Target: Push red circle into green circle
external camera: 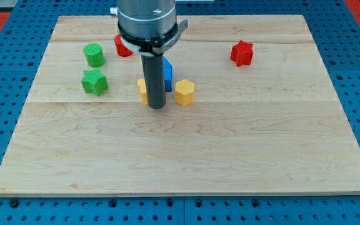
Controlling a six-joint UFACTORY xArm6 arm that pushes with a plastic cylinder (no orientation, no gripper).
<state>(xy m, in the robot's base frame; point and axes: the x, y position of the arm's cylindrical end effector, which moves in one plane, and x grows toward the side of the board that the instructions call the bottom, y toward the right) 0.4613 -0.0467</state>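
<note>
The red circle [122, 47] lies near the view's top, partly hidden behind the arm's grey body. The green circle [94, 55] stands a short way to its left, apart from it. My tip [157, 106] rests on the board below and to the right of both, about a hand's width from the red circle. It sits between two yellow blocks, just below the blue block.
A green star [94, 82] lies below the green circle. A yellow block [142, 90] is partly hidden behind the rod; a yellow hexagon [184, 92] lies right of it. A blue block [167, 71] sits behind the rod. A red star [242, 53] is at upper right.
</note>
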